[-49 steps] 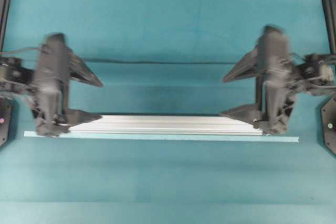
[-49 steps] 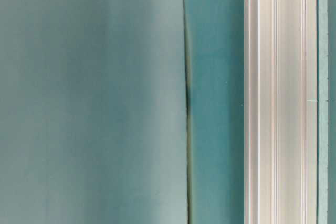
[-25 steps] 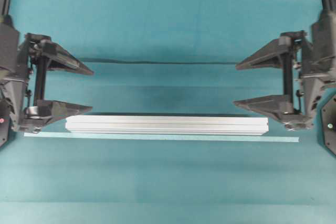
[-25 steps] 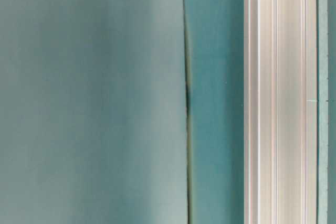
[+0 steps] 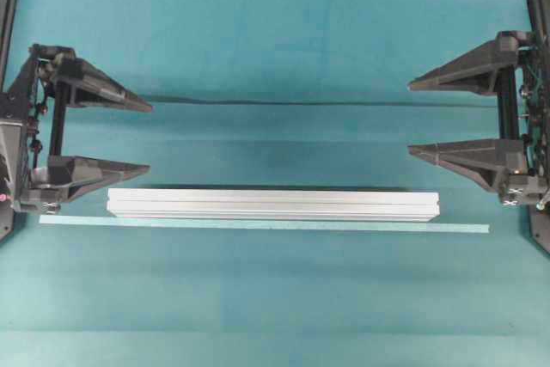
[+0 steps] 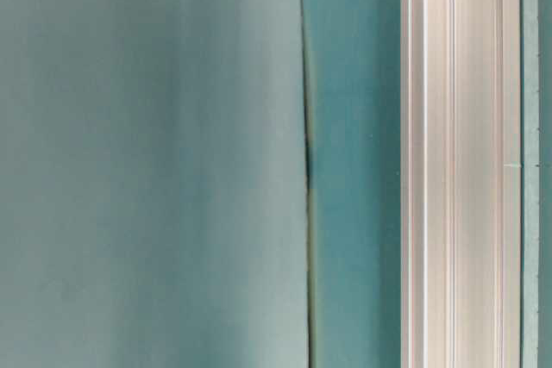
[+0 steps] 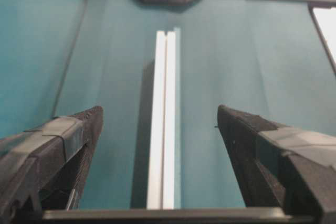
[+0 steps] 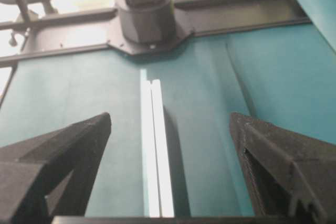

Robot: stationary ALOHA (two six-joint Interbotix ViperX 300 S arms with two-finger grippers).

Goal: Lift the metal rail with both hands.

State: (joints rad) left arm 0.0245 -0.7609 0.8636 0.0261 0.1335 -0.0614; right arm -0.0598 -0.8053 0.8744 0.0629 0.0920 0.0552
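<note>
hidden/cut off: table-level view shows only a stretch of the rail (image 6: 457,161) and tape (image 6: 530,161); both ends run out of frame, no gripper in it. arm bodies are cut by the overhead view's side edges. the rail's near end is hidden behind the gripper frame in each wrist view.
rail: lies flat on the teal worktop (image 5: 275,298), nearer the front edge than the back, just behind the tape strip (image 5: 258,224).
long axis: left-right across the overhead view; grooves run lengthwise.
left gripper (image 5: 146,137): off the rail's left end, fingers (image 5: 99,168) spread wide, holding nothing.
right gripper (image 5: 412,118): above the right end, well clear, fingers (image 5: 468,158) spread wide, empty.
contact: none seen at either end.
</note>
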